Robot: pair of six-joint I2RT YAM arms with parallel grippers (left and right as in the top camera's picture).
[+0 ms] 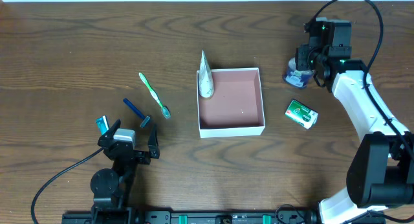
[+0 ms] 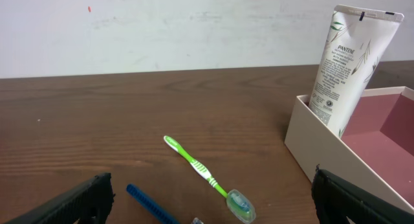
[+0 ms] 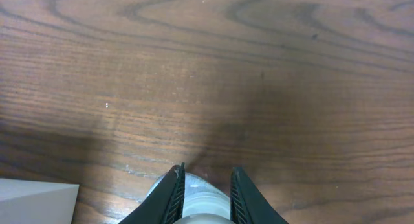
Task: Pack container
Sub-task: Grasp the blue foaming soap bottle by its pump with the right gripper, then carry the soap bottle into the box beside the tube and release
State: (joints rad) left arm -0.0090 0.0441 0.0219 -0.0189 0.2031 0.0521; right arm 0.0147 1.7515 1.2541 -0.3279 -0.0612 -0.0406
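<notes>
- Your container (image 1: 231,129): one square box, thin white walls, reddish-brown floor; one glossy tube (image 1: 206,78) leans inside.
- Your left pincer (image 1: 133,134) gapes empty; right pincer (image 3: 207,169) clamps one round translucent jar (image 3: 204,202).

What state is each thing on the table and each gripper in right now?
container: open, upright, holding only the tube
tube: standing in the container, leaning on its wall
toothbrush: lying on the table, unpacked
razor: lying on the table, unpacked
packet: lying on the table, unpacked
left gripper: open, empty
right gripper: shut on small blue-and-white item
</notes>
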